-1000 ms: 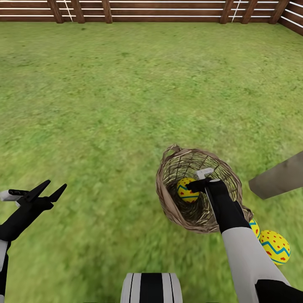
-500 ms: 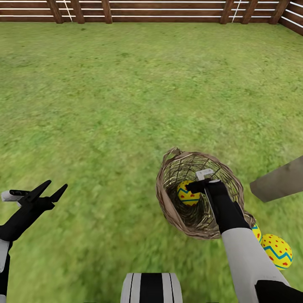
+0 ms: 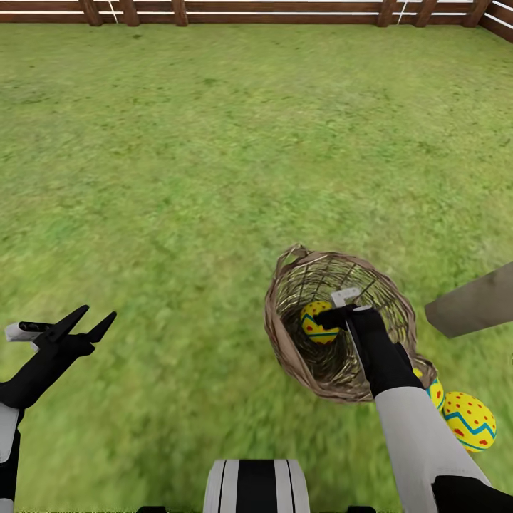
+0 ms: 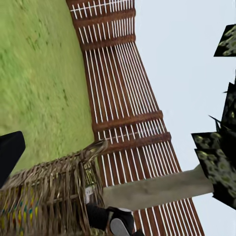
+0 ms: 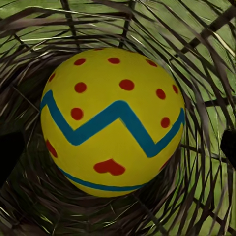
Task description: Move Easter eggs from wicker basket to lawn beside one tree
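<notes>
Green lawn (image 3: 214, 142), right hand (image 3: 329, 315) inside wicker basket (image 3: 285, 342) at an egg (image 3: 315, 324), grip unclear, left hand (image 3: 82, 322) spread apart, two eggs (image 3: 469, 420) beside tree trunk (image 3: 474, 303).

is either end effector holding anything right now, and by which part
The left end effector is open and empty. The right end effector is inside the wicker basket at the egg; whether it grips it cannot be told.

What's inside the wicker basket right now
One Easter egg lies inside the wicker basket, with the right gripper reaching in at it. The right arm covers part of the basket's inside, so that part cannot be seen.
</notes>
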